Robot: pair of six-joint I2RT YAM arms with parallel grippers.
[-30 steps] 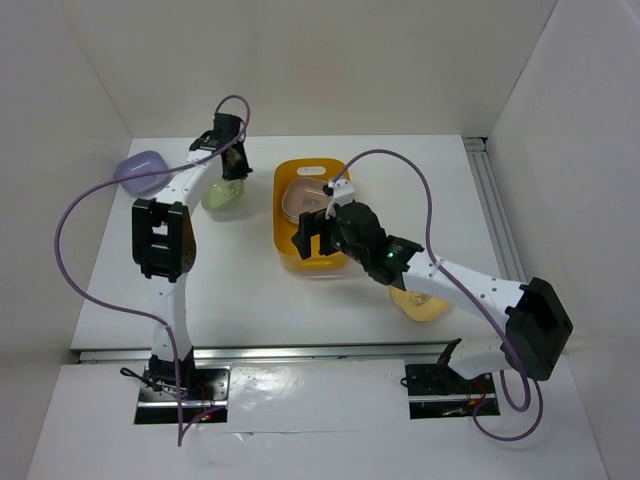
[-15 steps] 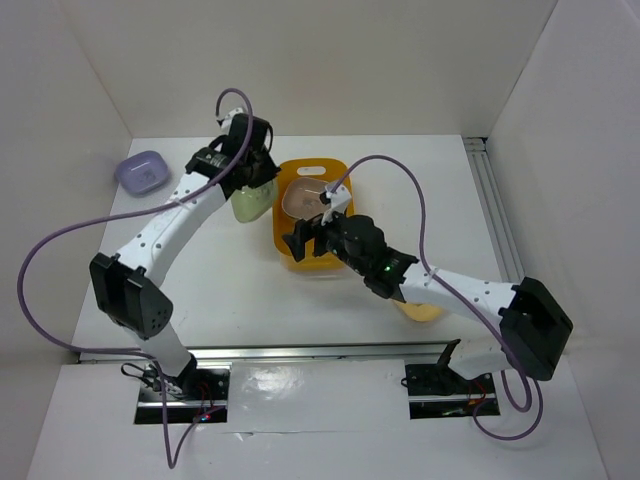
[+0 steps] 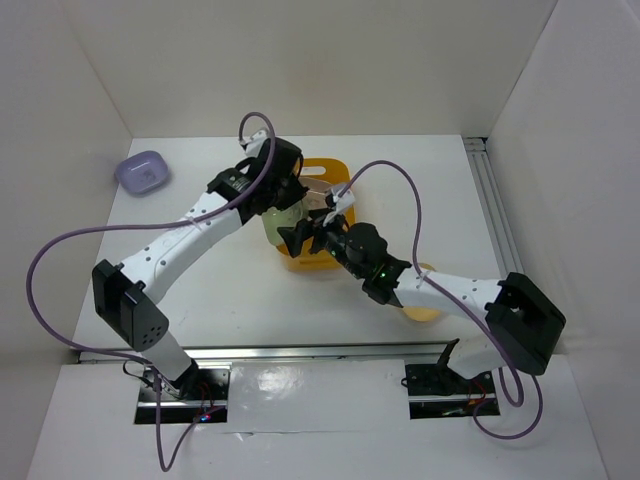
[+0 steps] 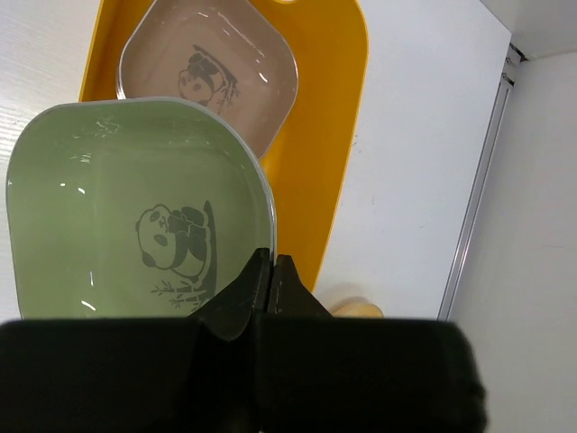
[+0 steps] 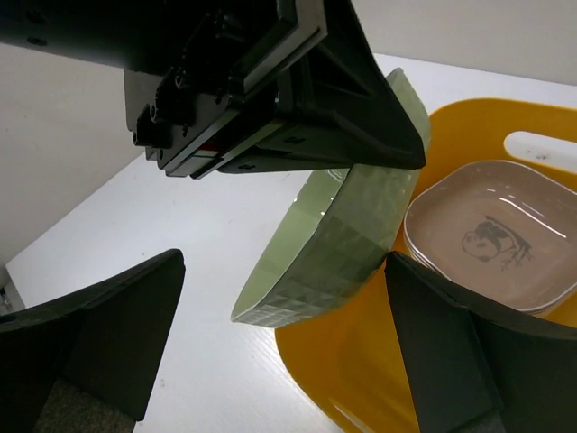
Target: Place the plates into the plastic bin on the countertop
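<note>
Bright, even light; soft shadows; small glints on green plate (image 4: pixel 108 180)

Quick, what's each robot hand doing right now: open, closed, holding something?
Left hand: closed, pinching the rim of the green rounded-square dish.
Right hand: open, holding nothing.

bin (image 3: pixel 300 264): left arm (image 3: pixel 190 235) and right arm (image 3: pixel 452 289) are covering most of it.
brown plate (image 4: pixel 212 63): green plate (image 4: pixel 117 207) is hiding its near corner.
yellow plate (image 3: pixel 418 312): right arm is covering part.
</note>
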